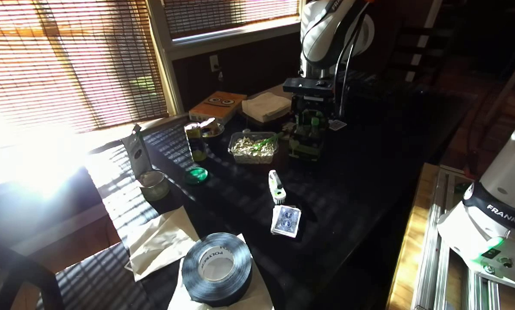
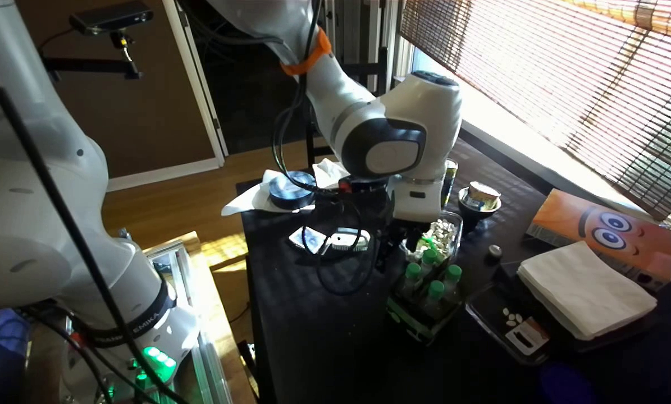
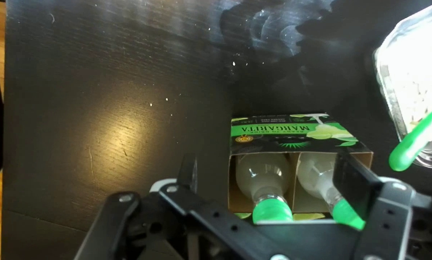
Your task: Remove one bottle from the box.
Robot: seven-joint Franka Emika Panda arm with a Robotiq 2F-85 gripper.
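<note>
The box point(image 3: 291, 142) is a small dark carton with a green "MARGARITA" band, standing open-topped on the table. It also shows in both exterior views point(image 1: 305, 150) point(image 2: 416, 321). Several clear bottles with green caps stand in it. In the wrist view one bottle point(image 3: 262, 173) is in the left compartment and another bottle point(image 3: 315, 177) in the right one. My gripper point(image 3: 270, 177) is open and empty above the box. Its left finger is left of the box and its right finger overlaps the right bottle. The left bottle lies between the fingers in view, its cap top hidden.
A clear food bowl point(image 3: 389, 94) with a green utensil point(image 3: 414, 141) stands beside the box. A black tray point(image 2: 498, 314) and napkins point(image 2: 588, 289) lie on the box's other side. An orange carton point(image 2: 605, 224), a can point(image 1: 195, 144) and cards point(image 1: 286, 221) are farther off.
</note>
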